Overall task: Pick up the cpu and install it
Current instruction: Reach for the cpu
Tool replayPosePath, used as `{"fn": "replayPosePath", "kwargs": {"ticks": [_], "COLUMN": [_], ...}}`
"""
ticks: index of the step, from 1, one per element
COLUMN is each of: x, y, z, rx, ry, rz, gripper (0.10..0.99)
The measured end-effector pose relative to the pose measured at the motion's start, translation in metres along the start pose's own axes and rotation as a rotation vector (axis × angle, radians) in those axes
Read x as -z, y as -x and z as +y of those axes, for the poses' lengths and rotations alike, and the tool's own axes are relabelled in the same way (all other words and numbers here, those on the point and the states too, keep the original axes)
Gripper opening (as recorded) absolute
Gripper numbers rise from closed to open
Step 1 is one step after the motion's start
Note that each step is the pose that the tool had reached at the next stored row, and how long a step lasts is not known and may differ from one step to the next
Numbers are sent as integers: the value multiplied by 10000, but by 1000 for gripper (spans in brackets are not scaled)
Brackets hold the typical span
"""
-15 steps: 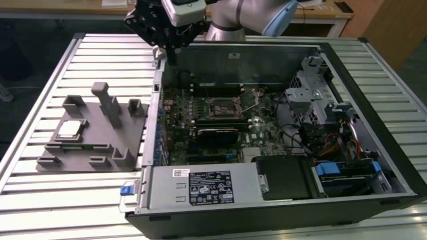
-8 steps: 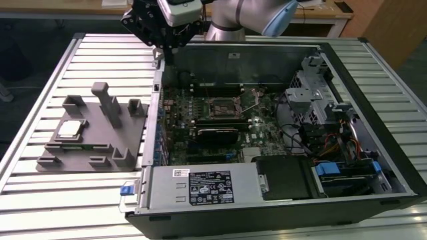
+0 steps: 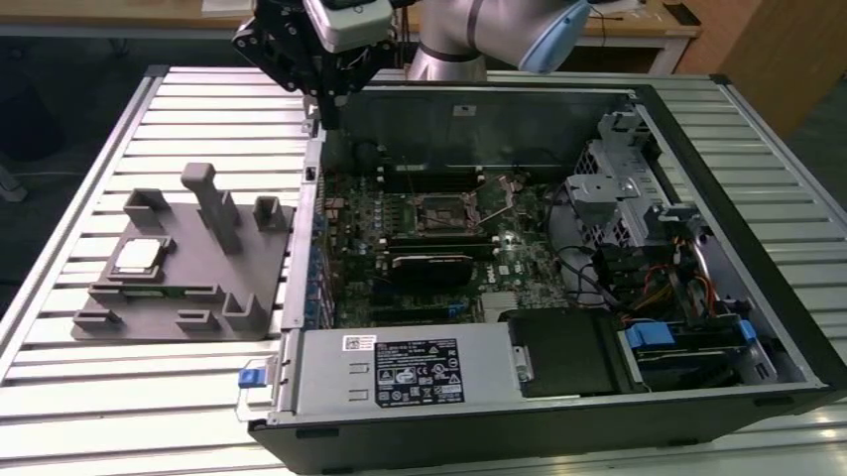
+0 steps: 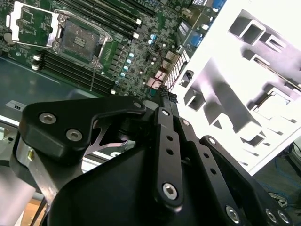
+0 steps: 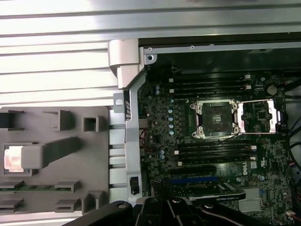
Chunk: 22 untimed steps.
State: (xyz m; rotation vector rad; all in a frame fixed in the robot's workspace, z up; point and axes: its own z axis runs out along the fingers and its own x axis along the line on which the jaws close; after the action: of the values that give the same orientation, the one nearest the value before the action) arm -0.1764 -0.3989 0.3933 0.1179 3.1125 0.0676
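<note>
Matte black linkage bars studded with round bolt heads make up the gripper [image 4: 165, 94], close before the lens in the second wrist view. Its fingers taper together to a narrow tip with nothing between them, above the far corner of the case wall. Underneath, a ribbed aluminium table [image 3: 133, 416] runs in long pale slats. On it lies an open computer case [image 3: 530, 436], boxy black sheet metal, holding a green motherboard [image 3: 530, 260] dense with small parts. Just beside the case, toward the exterior view's left, sits a grey plastic fixture [image 3: 173, 297] of blocky posts and pockets. On the board, the square socket [image 3: 443, 210] has its silvery plate folded open. The cpu [image 3: 137, 258], flat and square with a shiny metal top and thin tan rim, lies in a fixture pocket, well apart from the gripper.
</note>
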Motion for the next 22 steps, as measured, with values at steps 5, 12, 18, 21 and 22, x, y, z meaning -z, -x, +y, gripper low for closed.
{"fn": "replayPosePath", "kwargs": {"ticks": [5, 12, 18, 21, 22], "x": [1, 3, 4, 5, 6], "y": [-52, -124, -187, -215, -225], "z": [-4, -9, -14, -16, -17], "rx": [0, 0, 0, 0, 0], "ry": [0, 1, 1, 0, 0], "rz": [0, -1, -1, 0, 0], "gripper": [106, 106, 106, 106, 106]}}
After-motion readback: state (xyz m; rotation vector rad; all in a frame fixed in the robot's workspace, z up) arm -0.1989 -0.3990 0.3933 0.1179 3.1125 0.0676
